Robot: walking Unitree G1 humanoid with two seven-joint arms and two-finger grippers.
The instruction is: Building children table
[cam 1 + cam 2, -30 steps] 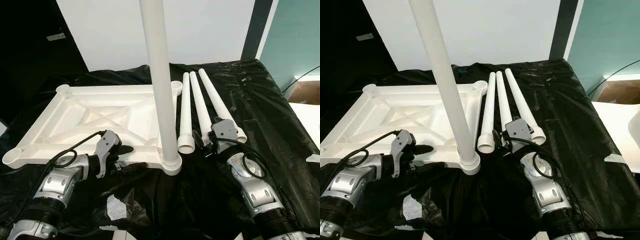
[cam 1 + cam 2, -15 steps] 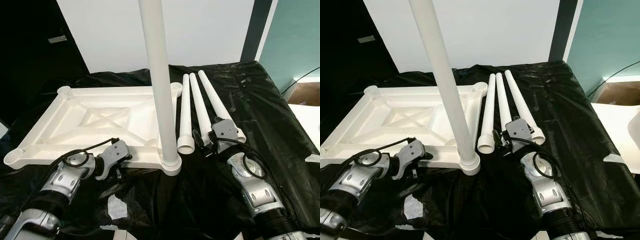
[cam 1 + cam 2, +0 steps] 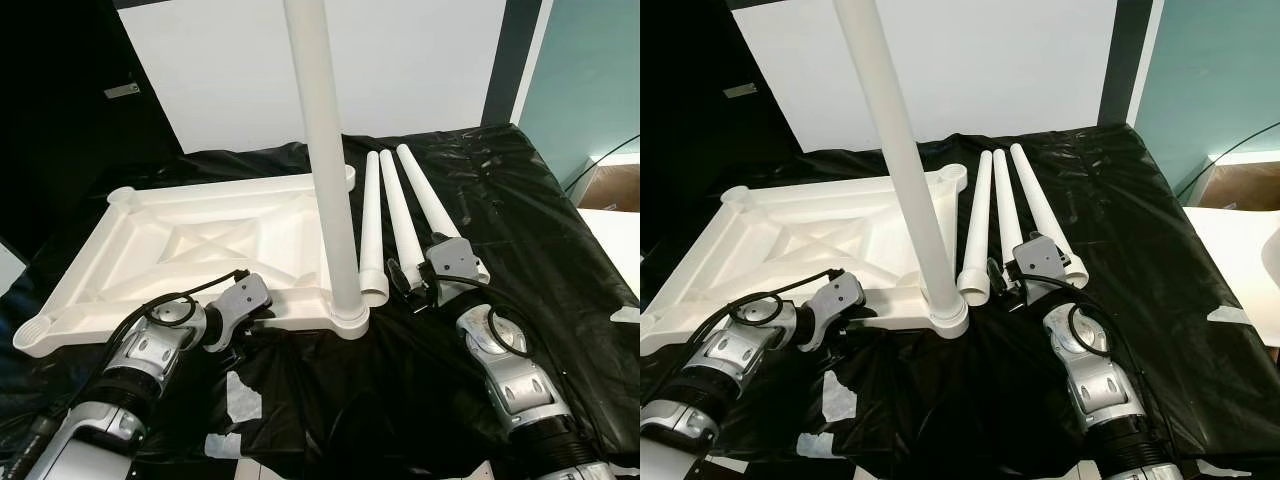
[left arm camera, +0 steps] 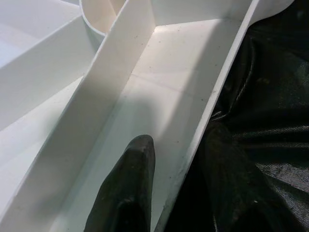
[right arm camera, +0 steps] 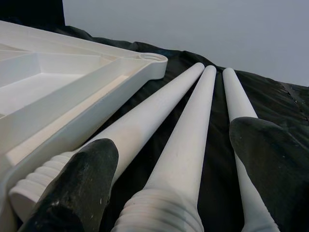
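White upright leg [image 3: 325, 150] in tabletop [image 3: 180, 240], three loose legs [image 3: 400, 215] beside

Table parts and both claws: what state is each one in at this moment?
Tabletop: upside down on the black sheet, ribs facing up.
Fitted leg: standing upright in the near right corner socket.
Three loose legs: lying side by side on the sheet, not attached.
Left claw: at the tabletop's near edge, one finger inside the rim; grip unclear.
Right claw: open, straddling the middle loose leg's threaded end.
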